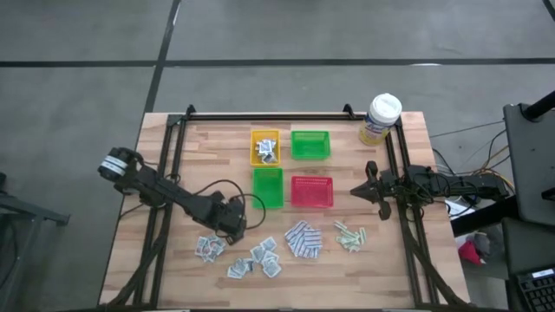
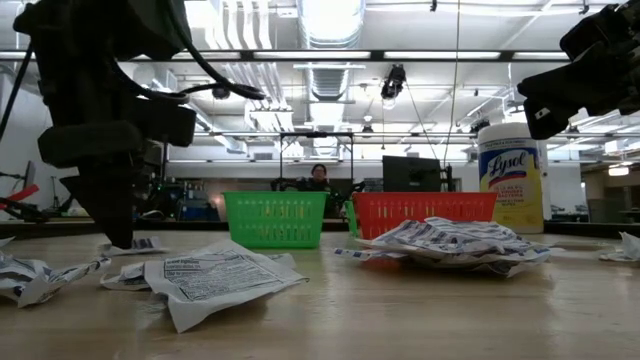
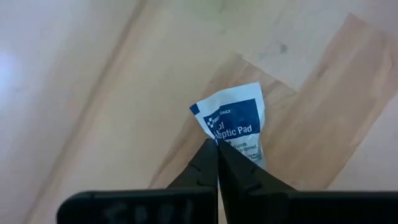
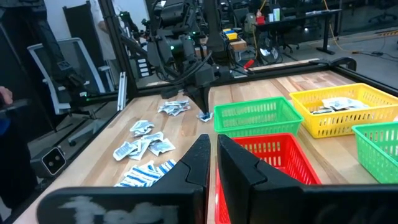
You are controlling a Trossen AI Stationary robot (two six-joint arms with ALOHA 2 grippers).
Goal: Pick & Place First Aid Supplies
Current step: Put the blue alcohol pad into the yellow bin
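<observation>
At the near-left part of the table, just in front of the lower green tray (image 1: 268, 187), the left gripper (image 1: 232, 227) is reaching down with its fingers pressed together on the corner of one antiseptic pad packet (image 3: 236, 127), a blue-and-white sachet. In the left wrist view the packet is extending straight ahead of the fingertips, its long axis running on from them and its far end lying flat on the wood, so the pinch is sitting at the packet's near edge. The other sachets (image 1: 238, 256) are lying loose just beside this gripper, toward the table's front, while the trays are standing just beyond it, the yellow tray (image 1: 265, 147) already holding packets. The right gripper (image 1: 368, 188), fingers nearly together and empty, is waiting at the right edge of the table, well apart from the packet. The left arm is therefore the nearer one, and the lift probably needs to go straight up.
</observation>
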